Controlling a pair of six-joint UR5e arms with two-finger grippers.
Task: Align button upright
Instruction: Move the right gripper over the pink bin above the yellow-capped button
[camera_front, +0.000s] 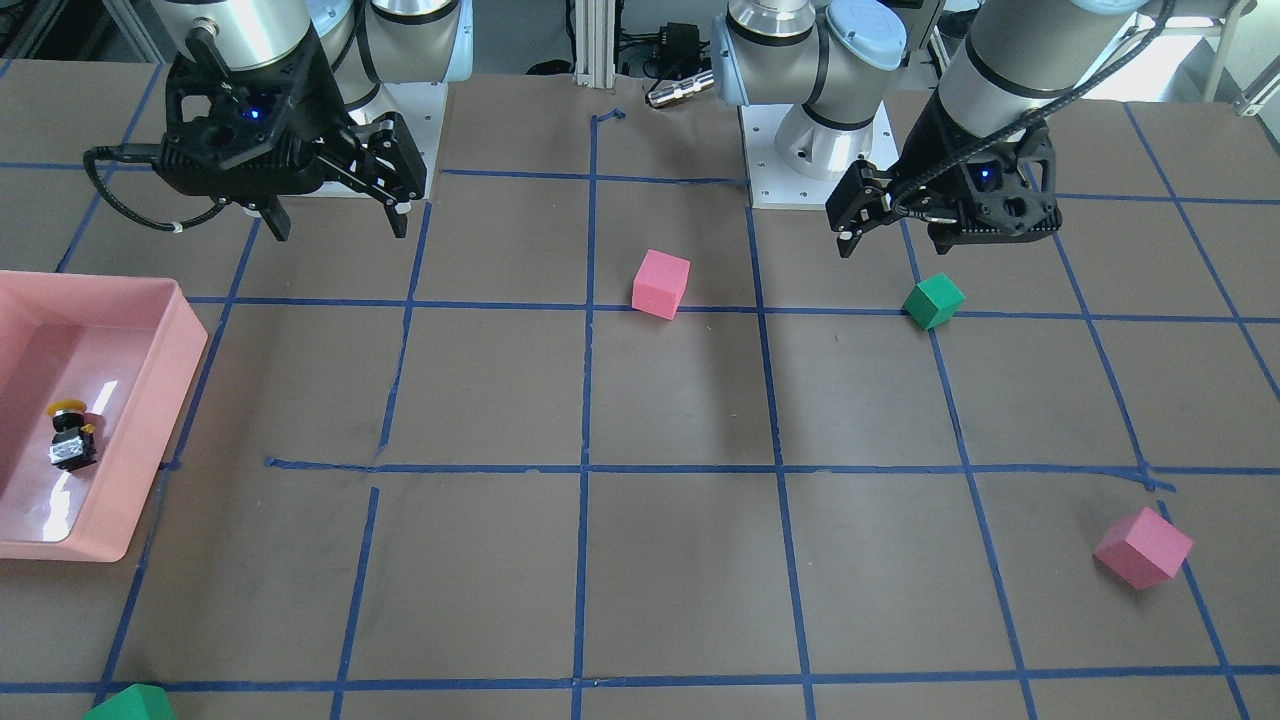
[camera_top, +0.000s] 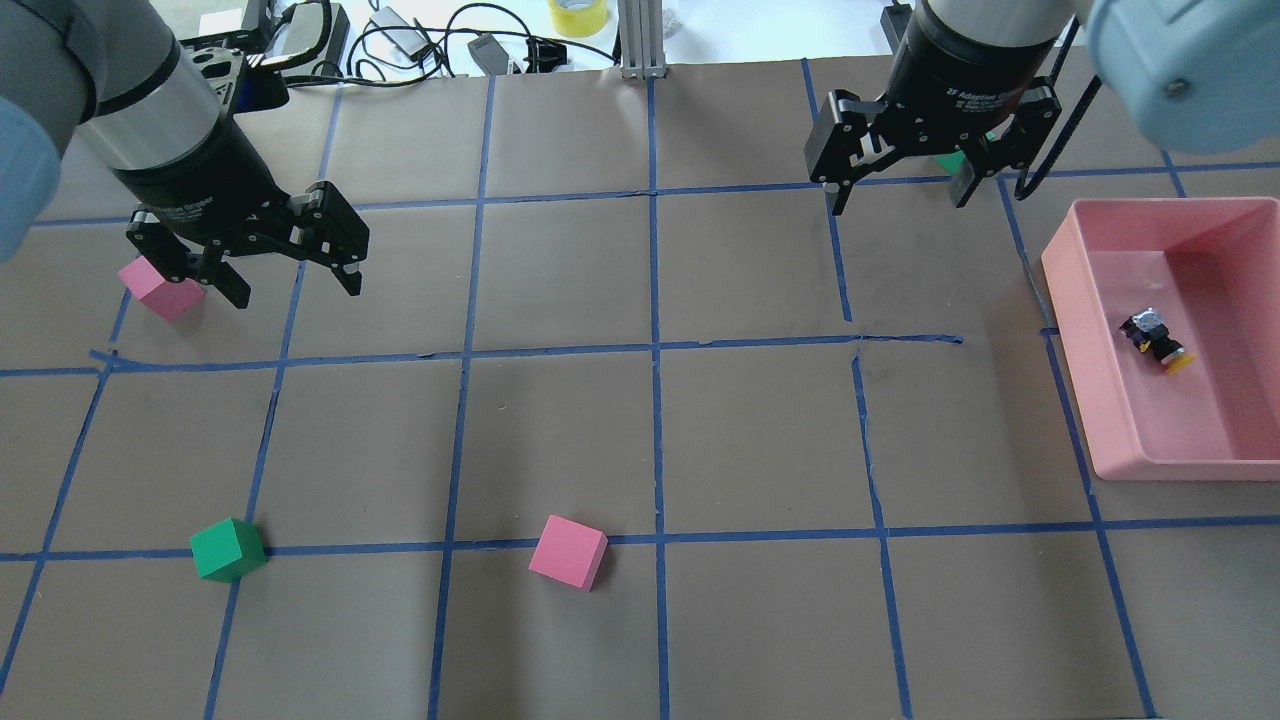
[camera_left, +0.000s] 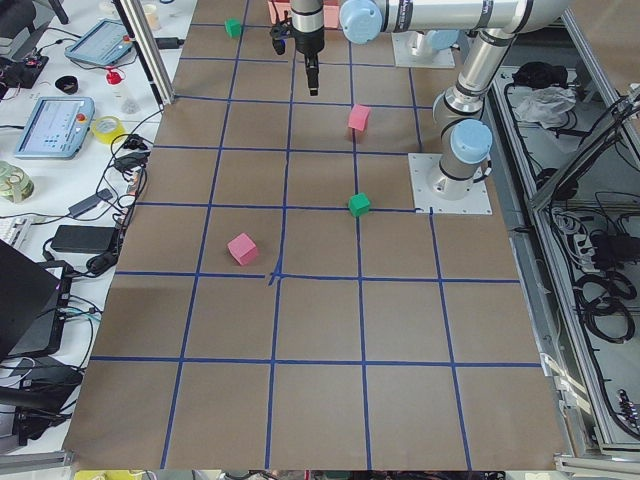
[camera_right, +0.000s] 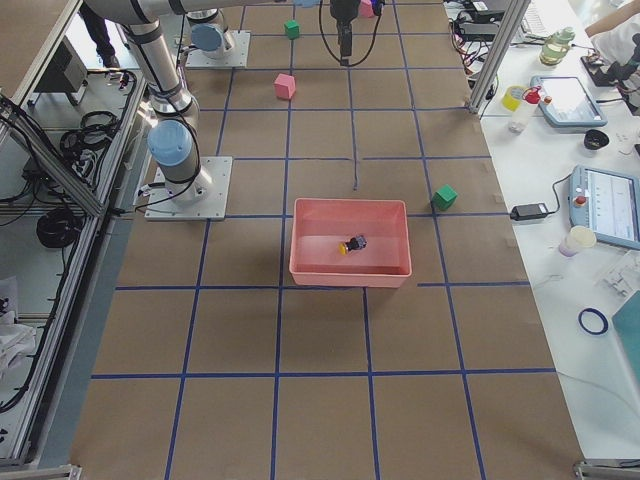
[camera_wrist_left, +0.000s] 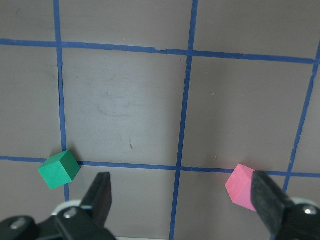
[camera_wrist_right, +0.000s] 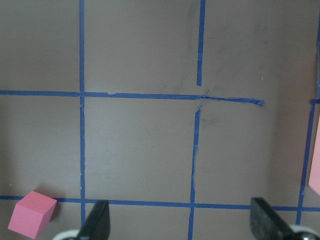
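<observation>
The button (camera_top: 1157, 340) lies on its side inside the pink tray (camera_top: 1072, 340), yellow cap toward me. My right gripper (camera_top: 897, 205) hangs wide open above the table near the tray; my left gripper (camera_top: 298, 295), equally wide, is well apart

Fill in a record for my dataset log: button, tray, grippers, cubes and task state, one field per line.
button: on its side in the tray, cap pointing sideways
tray: pink, on the robot's right
left gripper: open, empty, above the table
right gripper: open, empty, apart from the tray
pink cubes: two, on the table
green cubes: two, on the table
task state: button not yet upright
</observation>
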